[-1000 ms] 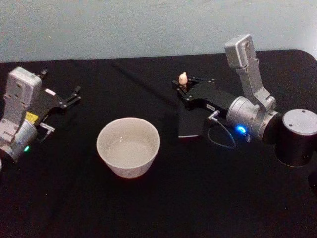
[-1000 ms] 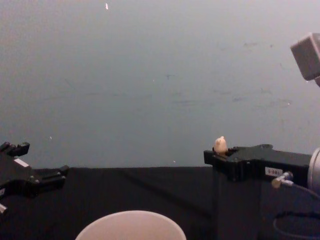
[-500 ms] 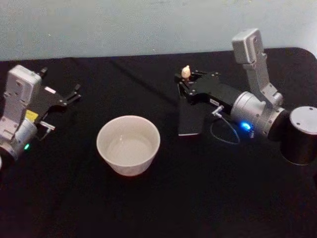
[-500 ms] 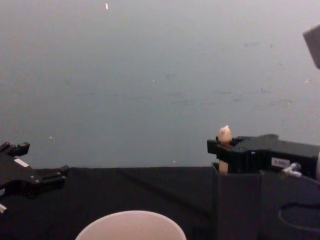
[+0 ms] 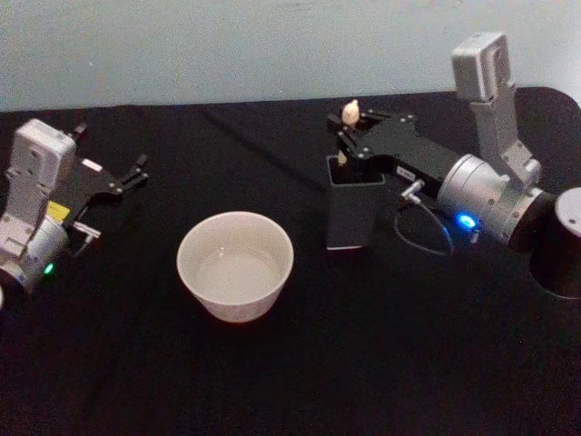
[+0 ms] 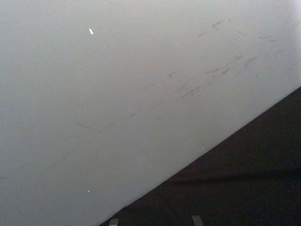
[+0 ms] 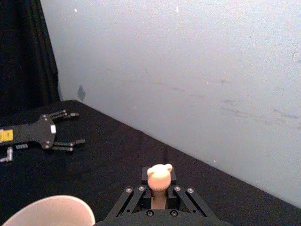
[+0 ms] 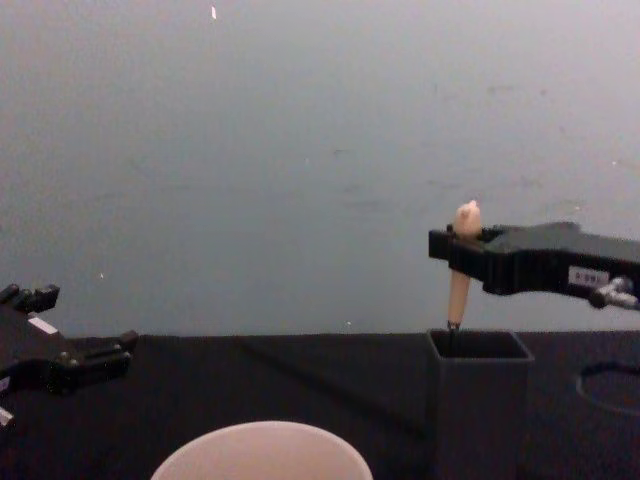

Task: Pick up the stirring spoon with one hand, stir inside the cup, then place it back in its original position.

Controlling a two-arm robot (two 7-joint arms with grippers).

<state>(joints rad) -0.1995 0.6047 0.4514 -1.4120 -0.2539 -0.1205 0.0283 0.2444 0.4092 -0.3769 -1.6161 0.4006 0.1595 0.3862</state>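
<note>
My right gripper [image 5: 349, 132] is shut on the pale beige handle of the stirring spoon [image 8: 461, 262], just below its rounded knob [image 7: 159, 176]. The spoon hangs upright with its lower shaft still inside the dark square holder [image 8: 478, 400], and the gripper [image 8: 455, 245] stands above the holder's rim. The wide pinkish-white cup [image 5: 235, 265] sits on the black table to the left of the holder [image 5: 350, 211], its rim [image 8: 262, 450] low in the chest view. The spoon's bowl is hidden inside the holder. My left gripper [image 5: 136, 173] stays open above the far left of the table.
A black cloth [image 5: 300, 363] covers the table, with a pale wall [image 8: 300, 150] behind it. A thin cable [image 5: 427, 241] loops beside the right arm, near the holder. The left gripper [image 7: 66, 141] is held level above the cloth, far from the cup.
My right gripper has risen with the spoon, drawing the handle up out of the holder. The holder's open top now shows below the gripper. The left arm has not moved.
</note>
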